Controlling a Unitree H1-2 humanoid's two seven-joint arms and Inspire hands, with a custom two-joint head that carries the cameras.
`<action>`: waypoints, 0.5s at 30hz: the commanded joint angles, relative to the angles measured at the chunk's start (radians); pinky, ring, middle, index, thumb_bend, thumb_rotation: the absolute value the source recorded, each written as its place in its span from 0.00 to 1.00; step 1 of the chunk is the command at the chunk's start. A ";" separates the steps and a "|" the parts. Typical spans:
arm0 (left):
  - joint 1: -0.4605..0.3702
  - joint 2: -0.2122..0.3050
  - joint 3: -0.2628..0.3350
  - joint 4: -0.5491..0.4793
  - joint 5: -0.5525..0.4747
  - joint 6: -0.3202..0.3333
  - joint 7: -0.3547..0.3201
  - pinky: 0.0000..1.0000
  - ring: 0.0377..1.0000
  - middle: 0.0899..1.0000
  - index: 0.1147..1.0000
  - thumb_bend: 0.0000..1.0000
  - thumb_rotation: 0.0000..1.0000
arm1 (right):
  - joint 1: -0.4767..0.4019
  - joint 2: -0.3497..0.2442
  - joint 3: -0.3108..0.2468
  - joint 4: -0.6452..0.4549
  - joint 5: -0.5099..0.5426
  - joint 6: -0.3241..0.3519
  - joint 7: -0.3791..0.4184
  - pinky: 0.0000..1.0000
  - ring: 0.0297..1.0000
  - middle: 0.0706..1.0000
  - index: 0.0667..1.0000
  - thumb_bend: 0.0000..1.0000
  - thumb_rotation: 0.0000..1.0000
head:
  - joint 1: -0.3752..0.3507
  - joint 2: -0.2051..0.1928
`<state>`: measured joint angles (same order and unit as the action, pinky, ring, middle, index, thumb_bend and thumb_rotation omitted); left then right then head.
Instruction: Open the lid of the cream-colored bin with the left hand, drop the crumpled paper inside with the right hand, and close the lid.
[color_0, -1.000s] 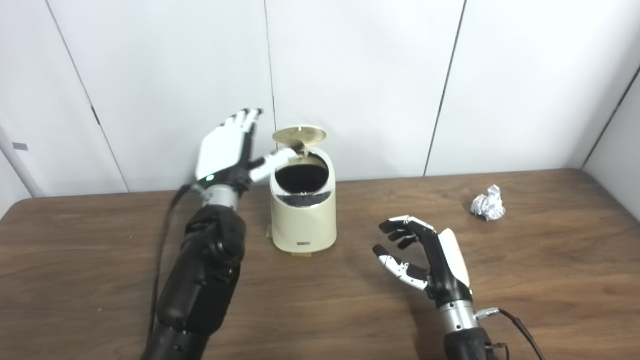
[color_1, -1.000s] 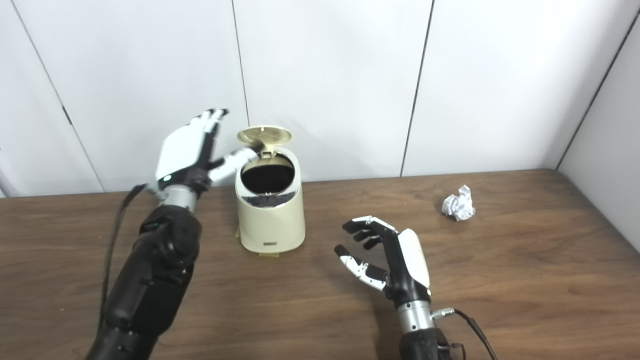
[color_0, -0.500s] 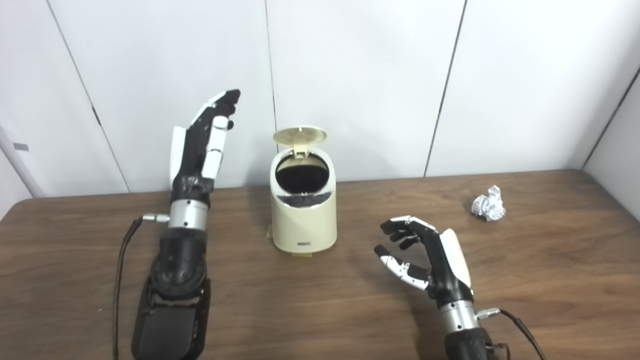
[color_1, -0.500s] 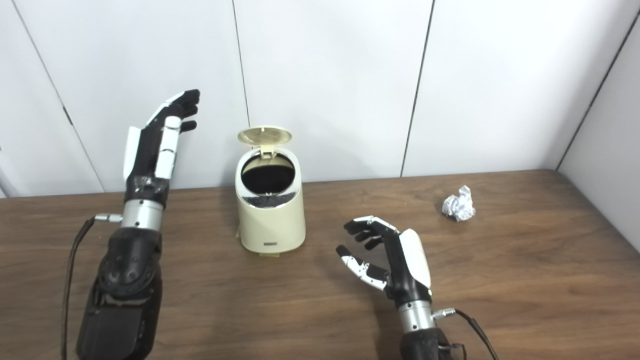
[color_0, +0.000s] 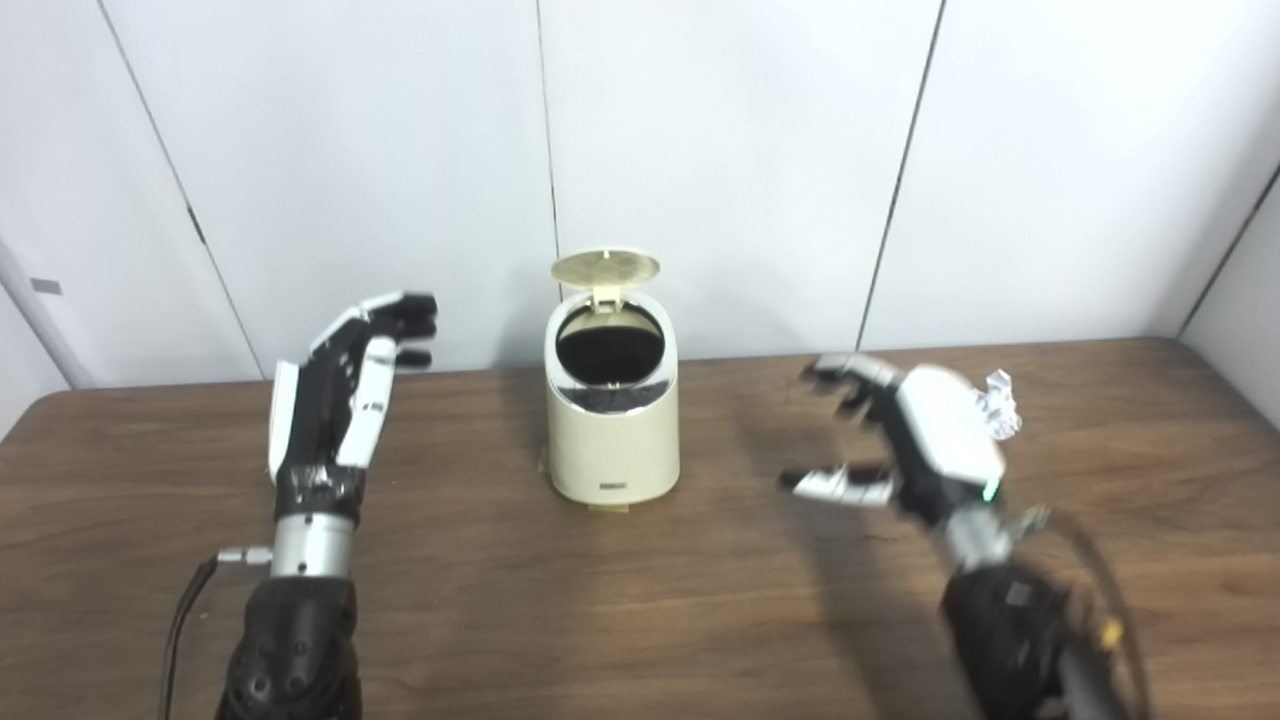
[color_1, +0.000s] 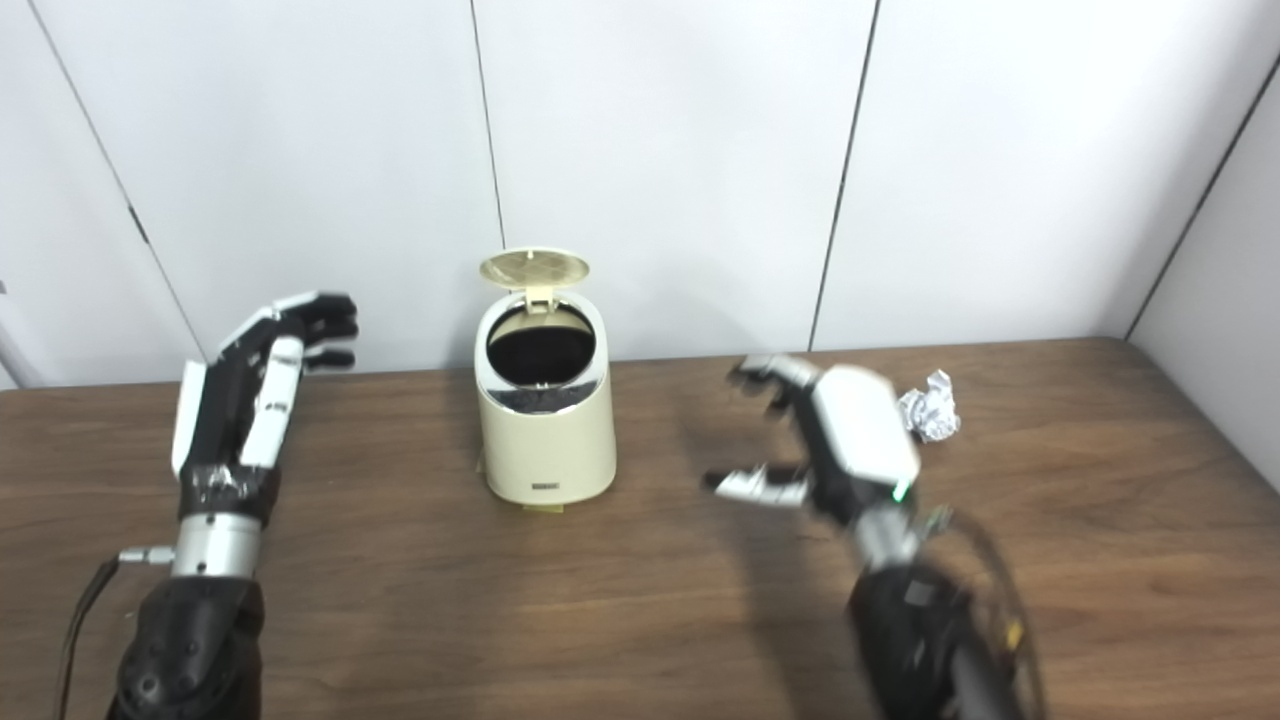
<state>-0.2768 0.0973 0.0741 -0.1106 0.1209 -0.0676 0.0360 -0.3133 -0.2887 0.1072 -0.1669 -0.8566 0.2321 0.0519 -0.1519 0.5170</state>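
The cream-colored bin (color_0: 613, 435) stands at the back middle of the wooden table (color_0: 600, 620). Its round lid (color_0: 605, 266) is swung up and back, and the dark opening shows. My left hand (color_0: 338, 400) is open and empty, held up to the left of the bin and apart from it. My right hand (color_0: 905, 440) is open and empty, raised above the table right of the bin. The crumpled white paper (color_1: 930, 405) lies on the table just behind and right of the right hand, partly hidden by it.
White wall panels (color_0: 720, 150) stand right behind the table's back edge. A side wall (color_1: 1215, 300) closes in at the right corner. Cables trail from both wrists.
My left hand has let go of the lid and drawn away to the left. My right hand has lifted and moved back and right, toward the paper. The lid stays up.
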 joint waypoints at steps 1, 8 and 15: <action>-0.004 0.003 -0.003 -0.049 -0.018 -0.015 -0.004 0.64 0.70 0.70 0.67 0.48 0.97 | -0.054 -0.055 0.001 -0.013 -0.020 0.049 0.095 0.63 0.78 0.82 0.83 0.86 0.36 | -0.003 -0.004; 0.071 -0.011 0.002 -0.082 -0.080 0.048 -0.019 0.66 0.73 0.71 0.67 0.38 0.96 | -0.174 -0.197 0.029 0.063 -0.040 0.131 0.293 0.73 0.86 0.88 0.87 0.97 0.37 | -0.010 -0.005; 0.112 0.000 -0.011 -0.095 -0.085 0.037 -0.039 0.66 0.72 0.71 0.67 0.32 0.93 | -0.258 -0.255 0.056 0.195 -0.052 0.117 0.277 0.67 0.82 0.85 0.82 0.98 0.33 | -0.018 -0.008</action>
<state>-0.1459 0.0905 0.0649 -0.1664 0.0429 0.0028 -0.0007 -0.5207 -0.5197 0.1611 0.0335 -0.8928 0.3606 0.3575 -0.1687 0.5077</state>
